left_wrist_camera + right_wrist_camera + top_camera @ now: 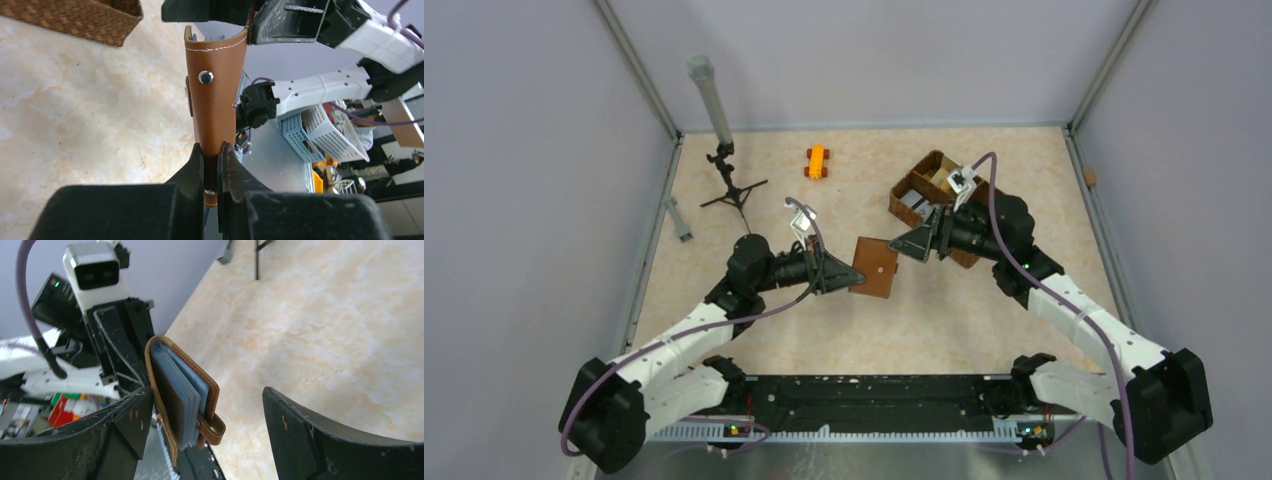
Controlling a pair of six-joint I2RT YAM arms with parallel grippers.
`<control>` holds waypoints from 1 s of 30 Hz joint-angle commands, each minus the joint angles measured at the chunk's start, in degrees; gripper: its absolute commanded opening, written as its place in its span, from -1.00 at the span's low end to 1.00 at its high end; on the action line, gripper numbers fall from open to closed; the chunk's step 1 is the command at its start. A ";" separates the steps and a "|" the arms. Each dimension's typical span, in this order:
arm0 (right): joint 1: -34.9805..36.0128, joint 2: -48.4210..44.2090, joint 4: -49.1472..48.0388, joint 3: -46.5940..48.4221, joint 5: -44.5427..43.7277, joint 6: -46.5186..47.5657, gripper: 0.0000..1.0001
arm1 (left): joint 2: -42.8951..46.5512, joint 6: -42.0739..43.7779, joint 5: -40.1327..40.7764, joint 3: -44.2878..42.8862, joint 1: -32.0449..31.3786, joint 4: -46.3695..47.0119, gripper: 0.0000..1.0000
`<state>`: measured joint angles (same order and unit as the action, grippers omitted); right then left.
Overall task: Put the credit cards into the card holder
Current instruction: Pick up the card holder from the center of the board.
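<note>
The card holder (874, 268) is a brown leather wallet, held up off the table roughly flat. My left gripper (842, 273) is shut on its near end, as the left wrist view (212, 156) shows, with the snap stud side (215, 95) facing the camera. My right gripper (916, 244) is open at the holder's far end. In the right wrist view (207, 412) the holder (182, 395), with its blue pockets and looped tab, sits between the spread fingers, close to the left one (117, 427). A silver-grey flat piece (916, 203), perhaps a credit card, lies in the basket.
A brown woven compartmented basket (910, 182) stands just behind the right gripper and shows in the left wrist view (75, 17). A small black tripod (729, 185) with a grey tube (709, 95), a grey bar (679, 218) and an orange toy (817, 161) are at the back left. Walls enclose the table.
</note>
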<state>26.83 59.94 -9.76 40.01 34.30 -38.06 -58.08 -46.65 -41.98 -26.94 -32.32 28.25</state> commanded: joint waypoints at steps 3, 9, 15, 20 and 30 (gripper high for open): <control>0.65 -0.65 -6.57 2.88 16.45 0.26 0.65 | 5.69 3.84 -4.69 -4.32 0.15 -4.38 -1.00; 4.60 1.81 -10.67 3.14 16.14 -0.38 0.56 | 5.60 1.76 -6.41 -4.74 0.23 -2.47 -1.00; 5.50 5.50 -19.72 3.08 15.31 -5.53 -0.79 | 4.98 0.48 -8.25 -4.62 0.19 -1.36 -0.91; 6.16 6.60 -20.28 2.65 13.94 -5.94 -1.00 | 3.78 0.19 -7.94 -4.84 0.17 -1.87 -0.05; 6.89 7.32 -14.98 4.42 11.52 -2.63 -0.52 | 0.98 -1.35 -7.32 -5.14 0.22 0.10 -0.95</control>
<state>33.26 67.24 -25.65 40.62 47.83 -43.59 -57.36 -47.18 -49.89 -30.28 -31.94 23.57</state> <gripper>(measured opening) 0.140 0.199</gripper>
